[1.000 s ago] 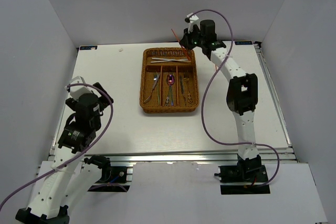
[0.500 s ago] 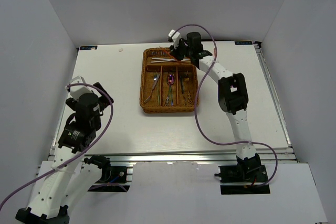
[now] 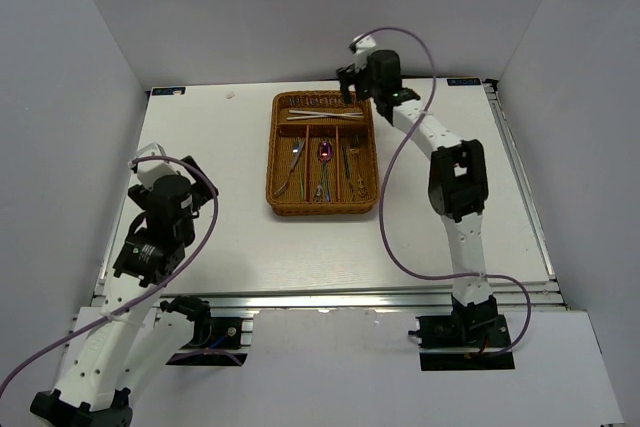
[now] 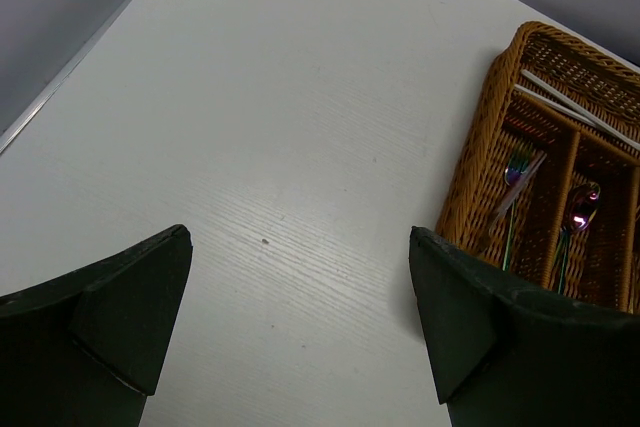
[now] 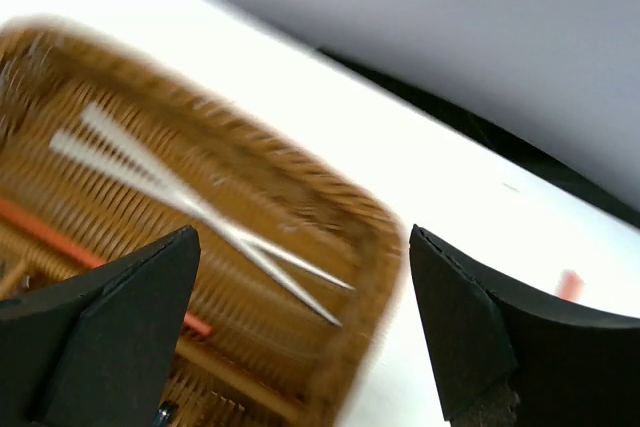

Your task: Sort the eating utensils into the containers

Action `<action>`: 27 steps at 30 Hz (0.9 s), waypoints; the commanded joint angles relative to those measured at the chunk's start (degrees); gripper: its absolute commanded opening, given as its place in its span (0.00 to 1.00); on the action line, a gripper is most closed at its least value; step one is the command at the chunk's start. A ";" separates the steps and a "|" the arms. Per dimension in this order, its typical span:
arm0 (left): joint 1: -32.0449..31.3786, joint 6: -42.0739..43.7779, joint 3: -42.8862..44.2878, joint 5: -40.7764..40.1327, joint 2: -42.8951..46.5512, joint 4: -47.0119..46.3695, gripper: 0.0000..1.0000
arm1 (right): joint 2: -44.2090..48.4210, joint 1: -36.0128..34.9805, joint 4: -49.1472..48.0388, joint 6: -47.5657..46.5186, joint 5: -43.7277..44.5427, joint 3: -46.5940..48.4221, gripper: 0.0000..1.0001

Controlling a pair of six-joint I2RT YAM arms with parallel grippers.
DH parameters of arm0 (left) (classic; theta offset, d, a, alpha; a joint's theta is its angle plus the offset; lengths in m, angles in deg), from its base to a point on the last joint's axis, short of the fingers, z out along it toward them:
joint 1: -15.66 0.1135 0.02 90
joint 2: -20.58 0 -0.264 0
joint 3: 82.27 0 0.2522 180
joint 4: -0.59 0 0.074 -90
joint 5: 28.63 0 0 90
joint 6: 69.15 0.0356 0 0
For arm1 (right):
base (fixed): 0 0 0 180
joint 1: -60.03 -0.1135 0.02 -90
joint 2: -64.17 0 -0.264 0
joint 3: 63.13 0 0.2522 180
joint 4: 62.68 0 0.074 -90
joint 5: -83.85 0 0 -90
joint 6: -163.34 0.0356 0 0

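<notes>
Your left claw (image 4: 300,277) hangs nearest you, fingers apart and empty above the counter (image 4: 250,97) beside the wicker tray (image 4: 480,137); I'd leave it there. Farther off, the purple spoon (image 4: 582,209) and forks (image 4: 515,172) lie in the long slots. The silver chopsticks (image 5: 200,212) and red chopstick (image 5: 40,222) lie in the crosswise slot, where your right claw (image 5: 305,247) hovers spread and empty, so lift it straight up past the rim before swinging away.

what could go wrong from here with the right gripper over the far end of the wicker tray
1. The open right gripper hangs over the far corner of the brown woven wicker tray; a low swing might clip the rim and shove it.
2. The thin silver chopsticks lie crossed beside the red chopstick in the crosswise slot; a finger dipping there might flick them out.
</notes>
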 commanded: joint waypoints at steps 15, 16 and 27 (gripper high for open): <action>0.28 0.30 -0.35 -0.05 -2.70 -0.04 0.98 | -0.26 16.79 15.58 20.69 14.01 9.19 0.79; 0.28 0.21 -0.27 -0.05 -2.96 0.04 0.98 | -1.41 16.79 16.11 19.47 14.62 11.64 0.76; 0.28 0.12 -0.09 -0.58 -4.02 0.31 0.98 | -11.35 17.05 14.63 18.49 12.17 14.38 0.67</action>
